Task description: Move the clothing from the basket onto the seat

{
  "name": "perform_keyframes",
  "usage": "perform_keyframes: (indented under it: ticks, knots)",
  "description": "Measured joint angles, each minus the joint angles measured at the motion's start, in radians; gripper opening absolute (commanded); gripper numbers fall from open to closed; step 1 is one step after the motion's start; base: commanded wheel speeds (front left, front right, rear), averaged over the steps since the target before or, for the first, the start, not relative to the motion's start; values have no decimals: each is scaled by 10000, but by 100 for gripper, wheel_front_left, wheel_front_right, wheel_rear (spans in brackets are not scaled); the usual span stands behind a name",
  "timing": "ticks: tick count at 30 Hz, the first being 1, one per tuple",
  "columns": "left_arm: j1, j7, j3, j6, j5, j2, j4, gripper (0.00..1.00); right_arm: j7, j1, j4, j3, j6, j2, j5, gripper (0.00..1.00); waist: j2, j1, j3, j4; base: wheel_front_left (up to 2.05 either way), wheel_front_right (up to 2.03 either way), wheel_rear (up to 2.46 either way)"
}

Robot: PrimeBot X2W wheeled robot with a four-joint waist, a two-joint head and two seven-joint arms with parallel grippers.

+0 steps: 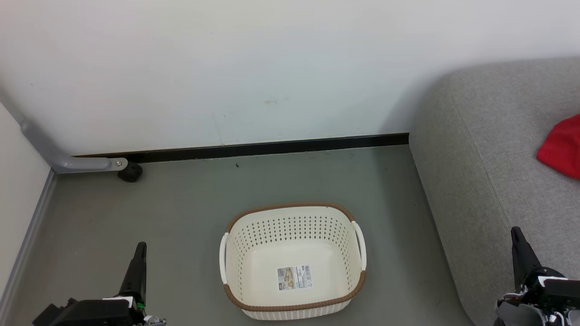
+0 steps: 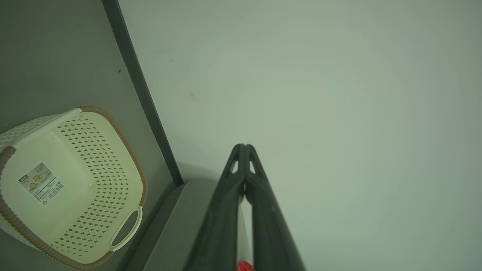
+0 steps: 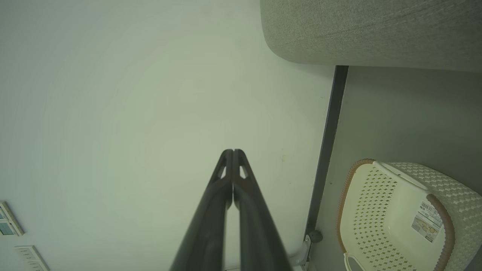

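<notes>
The cream basket (image 1: 235, 267) with a brown rim stands on the grey floor, holding just a label on its bottom; it appears too in the left wrist view (image 2: 113, 150) and the right wrist view (image 3: 361, 210). Red clothing (image 1: 562, 147) lies on the grey seat (image 1: 489, 149) at the right edge. My left gripper (image 1: 139, 246) is shut and empty at the lower left, left of the basket; its tips (image 2: 244, 146) meet. My right gripper (image 1: 516, 233) is shut and empty at the lower right, over the seat's front; its tips (image 3: 232, 151) touch.
A white wall with a black skirting board (image 1: 272, 147) runs behind the basket. A grey bracket with a black caster (image 1: 130, 172) sits at the back left corner. A pale panel (image 1: 18, 190) bounds the left side. Wall plates (image 3: 11, 226) show in the right wrist view.
</notes>
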Motion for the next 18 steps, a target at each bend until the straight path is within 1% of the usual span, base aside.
perform_keyframes:
  ticks: [18]
  knots:
    - [0, 0, 0, 0, 0, 0, -2, 0, 0, 0, -2, 0, 0, 0, 0, 0, 0, 0, 0, 1, 0, 0, 0]
